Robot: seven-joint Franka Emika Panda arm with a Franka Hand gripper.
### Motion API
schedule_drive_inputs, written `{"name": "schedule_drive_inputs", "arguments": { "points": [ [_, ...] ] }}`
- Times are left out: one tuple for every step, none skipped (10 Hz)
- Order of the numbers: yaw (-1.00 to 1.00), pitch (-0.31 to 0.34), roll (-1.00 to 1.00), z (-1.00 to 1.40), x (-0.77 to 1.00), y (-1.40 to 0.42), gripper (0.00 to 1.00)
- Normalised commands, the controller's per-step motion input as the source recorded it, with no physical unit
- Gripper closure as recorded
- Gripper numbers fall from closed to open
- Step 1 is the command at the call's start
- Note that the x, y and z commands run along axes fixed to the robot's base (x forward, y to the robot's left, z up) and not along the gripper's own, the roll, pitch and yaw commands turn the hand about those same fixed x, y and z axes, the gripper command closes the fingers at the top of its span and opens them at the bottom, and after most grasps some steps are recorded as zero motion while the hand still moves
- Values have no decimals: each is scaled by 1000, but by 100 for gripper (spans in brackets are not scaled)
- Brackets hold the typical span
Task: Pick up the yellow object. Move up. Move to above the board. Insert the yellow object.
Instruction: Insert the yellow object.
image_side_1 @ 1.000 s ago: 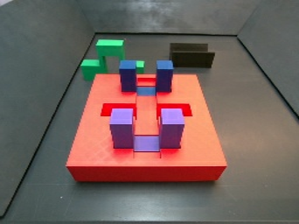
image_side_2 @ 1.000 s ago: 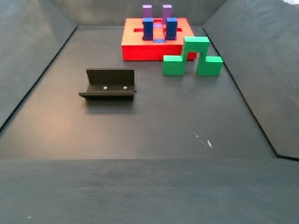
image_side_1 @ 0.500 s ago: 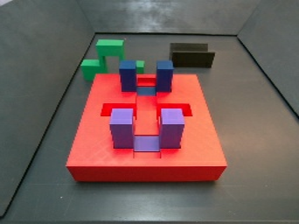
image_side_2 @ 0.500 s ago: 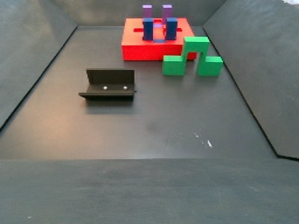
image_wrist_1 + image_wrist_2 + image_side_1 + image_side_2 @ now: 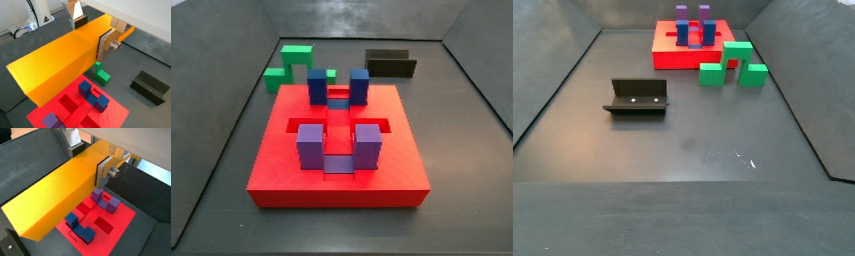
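In both wrist views my gripper [image 5: 91, 33] [image 5: 87, 161] is shut on the yellow object [image 5: 59, 66] [image 5: 59, 194], a long yellow-orange bar held between the silver fingers [image 5: 107, 44]. It hangs high above the board [image 5: 75, 109] [image 5: 101, 224], a red slab with slots. The board carries dark blue blocks [image 5: 346, 86] at its far end and purple blocks [image 5: 338, 146] at its near end, and also shows in a side view [image 5: 667, 56]. Neither the gripper nor the bar shows in the side views.
Green blocks [image 5: 294, 64] [image 5: 734, 66] [image 5: 101, 75] stand on the floor beside the board. The dark fixture [image 5: 392, 63] [image 5: 637, 97] [image 5: 150, 85] stands apart from it. Grey tray walls [image 5: 225, 110] rise round the floor.
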Motion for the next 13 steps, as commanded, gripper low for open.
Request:
{"name": "schedule_drive_inputs", "arguments": {
  "points": [
    [0,36,0,-131,51,0,100],
    [0,40,0,-251,54,0,100],
    [0,40,0,-671,114,0,100],
    [86,43,104,-974,237,-17,100],
    [106,47,109,-969,234,-63,100],
    [143,40,93,-1000,200,-106,100],
    [174,20,90,-1000,169,-143,100],
    [180,0,100,-1000,111,-180,100],
    [163,-6,183,-986,0,-223,100],
    [46,-113,153,-754,-40,-177,100],
    [11,-147,139,-551,-6,-203,100],
    [0,-134,51,-426,-11,-200,100],
    [0,-100,14,-357,-94,-183,100]
  ]
}}
